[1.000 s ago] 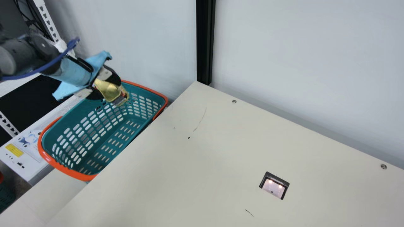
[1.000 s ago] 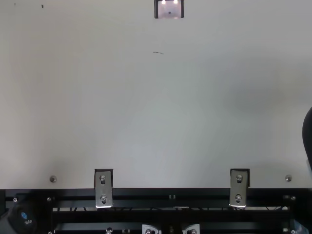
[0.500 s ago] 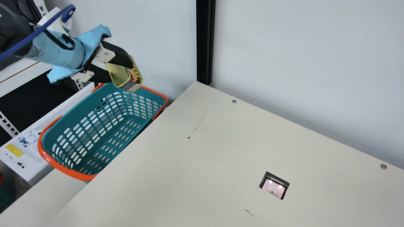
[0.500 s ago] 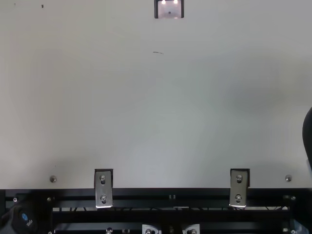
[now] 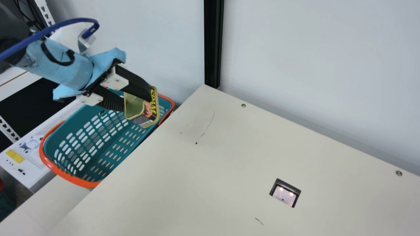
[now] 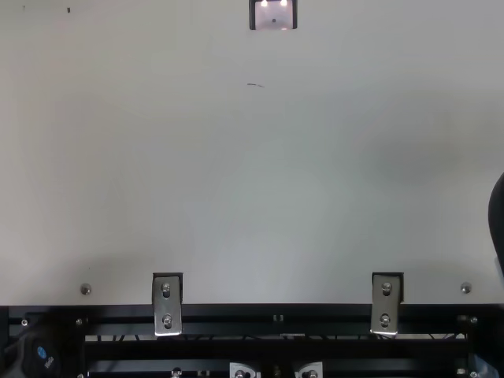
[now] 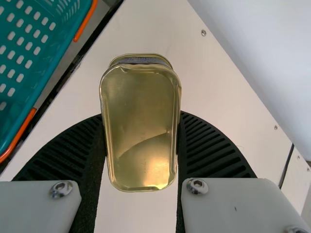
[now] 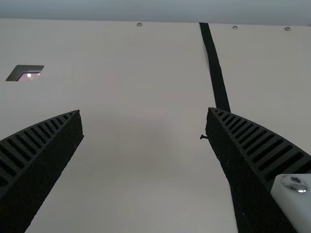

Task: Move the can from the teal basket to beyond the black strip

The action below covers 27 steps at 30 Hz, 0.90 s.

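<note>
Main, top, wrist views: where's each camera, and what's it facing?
Main: on neck, facing basket and table; left arm shows.
Top: above, looking steeply down at table; maybe arm bits at edges.
Left wrist: on that arm, facing can; left gripper shows.
Right wrist: on that arm, facing table and strip; right gripper shows.
Main and left wrist share basket and can.

a lab, with metal-framed table point(image 6: 276, 197)

Main view: teal basket point(image 5: 73, 122) partly hidden (can point(image 5: 134, 106) in front).
</note>
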Each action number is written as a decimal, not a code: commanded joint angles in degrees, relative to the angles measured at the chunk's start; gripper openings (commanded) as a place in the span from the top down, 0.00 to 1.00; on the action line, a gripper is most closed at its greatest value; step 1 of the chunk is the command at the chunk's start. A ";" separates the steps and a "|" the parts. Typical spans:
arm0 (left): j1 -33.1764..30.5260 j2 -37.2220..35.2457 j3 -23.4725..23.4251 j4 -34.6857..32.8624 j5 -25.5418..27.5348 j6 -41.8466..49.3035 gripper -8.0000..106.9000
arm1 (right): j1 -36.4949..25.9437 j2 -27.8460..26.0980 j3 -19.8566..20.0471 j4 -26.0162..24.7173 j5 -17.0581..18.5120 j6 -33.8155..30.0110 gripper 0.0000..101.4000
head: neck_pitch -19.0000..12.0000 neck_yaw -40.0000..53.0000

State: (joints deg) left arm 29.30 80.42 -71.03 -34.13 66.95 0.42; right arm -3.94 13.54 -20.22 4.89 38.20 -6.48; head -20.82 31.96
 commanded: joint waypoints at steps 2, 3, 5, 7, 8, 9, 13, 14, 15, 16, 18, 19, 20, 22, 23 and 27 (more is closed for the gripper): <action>0.00 0.00 0.00 0.09 -0.12 0.00 0.84 | 0.00 0.00 0.00 0.00 0.00 0.00 0.00 | -3.03 1.38; 0.00 0.00 0.00 0.09 -0.13 0.00 0.84 | 0.00 0.00 0.00 0.00 0.00 0.00 0.00 | -3.03 1.38; 0.00 0.00 0.00 0.09 -0.13 0.00 0.84 | 0.00 0.00 0.00 0.00 0.00 0.00 0.00 | -3.03 1.38; 0.00 0.00 0.00 0.09 -0.13 0.00 0.84 | 0.00 0.00 0.00 0.00 0.00 0.00 0.00 | -3.03 1.38; 0.00 0.00 0.00 0.09 -0.13 0.00 0.84 | 0.00 0.00 0.00 0.00 0.00 0.00 0.00 | -3.03 1.38; 0.00 0.00 0.00 0.09 -0.13 0.00 0.84 | 0.00 0.00 0.00 0.00 0.00 0.00 0.00 | -3.03 1.38; -0.09 -0.21 -0.10 -0.10 0.76 -0.97 0.84 | 0.00 0.00 0.00 0.00 0.00 0.00 0.00 | -3.03 1.38; -0.07 -0.37 -0.11 -0.35 1.25 -1.51 0.84 | 0.00 0.00 0.00 0.00 0.00 0.00 0.00 | -3.03 1.38; -0.10 -0.57 -0.20 -0.61 1.86 -2.22 0.84 | 0.00 0.00 0.00 0.00 0.00 0.00 0.00 | -3.03 1.38; -0.13 -0.76 -0.28 -0.92 2.52 -2.96 0.84 | 0.00 0.00 0.00 0.00 0.00 0.00 0.00 | -3.03 1.38; -0.80 -1.15 0.19 -1.52 2.95 -4.77 0.84 | 0.00 0.00 0.00 0.00 0.00 0.00 0.00 | -3.03 1.38; -1.31 -1.33 0.59 -1.79 2.95 -5.77 0.84 | 0.00 0.00 0.00 0.00 0.00 0.00 0.00 | -3.03 1.38; -1.87 -1.58 1.02 -2.01 2.95 -6.85 0.84 | 0.00 0.00 0.00 0.00 0.00 0.00 0.00 | -3.03 1.38; -3.10 -2.05 1.94 -2.43 2.95 -9.14 0.84 | 0.00 0.00 0.00 0.00 0.00 0.00 0.00 | -3.03 1.38; -3.71 -2.29 2.33 -2.59 2.95 -10.24 0.84 | 0.00 0.00 0.00 0.00 0.00 0.00 0.00 | -3.03 1.38; -6.37 -3.37 4.07 -2.84 2.95 -14.57 0.84 | 0.00 0.00 0.00 0.00 0.00 0.00 0.00 | -3.03 1.38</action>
State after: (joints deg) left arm 23.76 77.20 -67.39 -36.89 69.89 -12.15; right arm -3.94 13.54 -20.22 4.89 38.20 -6.48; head -20.53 31.96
